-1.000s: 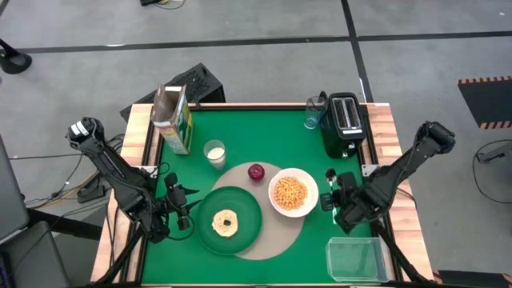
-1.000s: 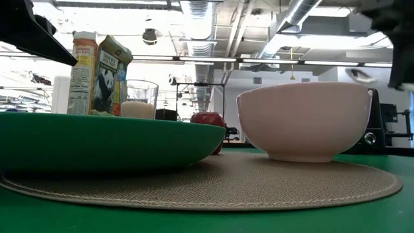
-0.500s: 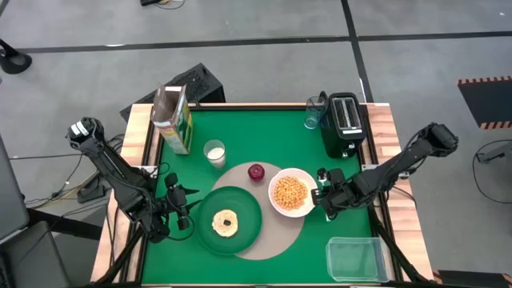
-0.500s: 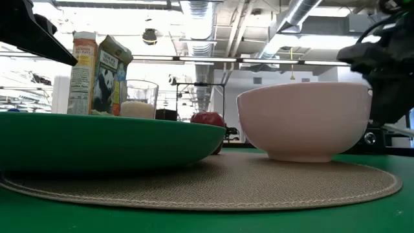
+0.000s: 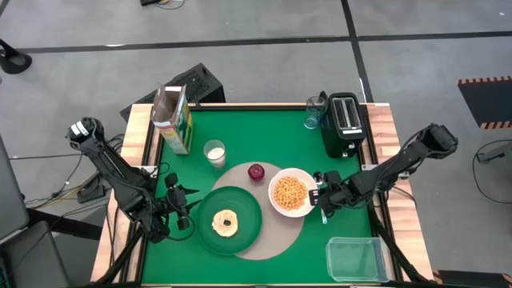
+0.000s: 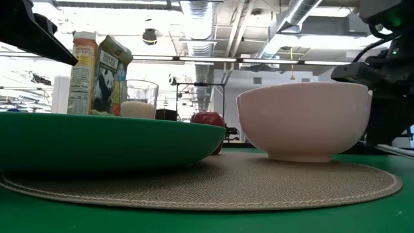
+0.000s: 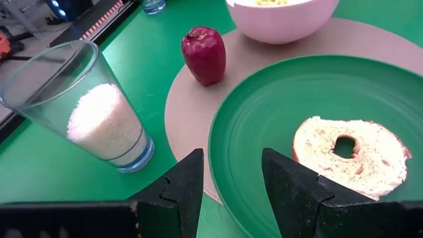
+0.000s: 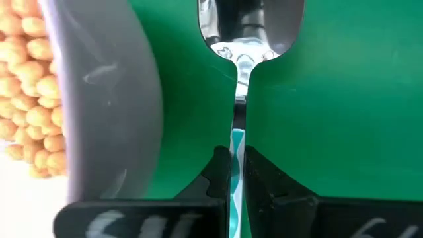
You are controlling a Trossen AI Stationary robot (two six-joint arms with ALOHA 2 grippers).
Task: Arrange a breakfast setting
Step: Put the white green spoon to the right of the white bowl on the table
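the green bench (image 5: 264,132) sits on a grey floor; mid frame, the round beige placemat (image 5: 282,240) holds plate, bowl and apple; right gripper (image 5: 319,197), beside the white bowl (image 5: 293,192), pinches the metal spoon (image 8: 246,39); left gripper (image 5: 185,210), lower left, fingers narrow, holding nothing.

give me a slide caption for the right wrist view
Right gripper shut on metal spoon beside the cereal-filled white bowl.

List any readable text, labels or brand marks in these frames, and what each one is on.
No text can be read with confidence.
Tall green-yellow cardboard cereal box: a panda picture and printed panels show in the low view, but the lettering is too small and blurred to read.
Black two-slot toaster: no marking legible.
Clear glass of milk, white cereal-filled bowl, metal spoon: no lettering visible.
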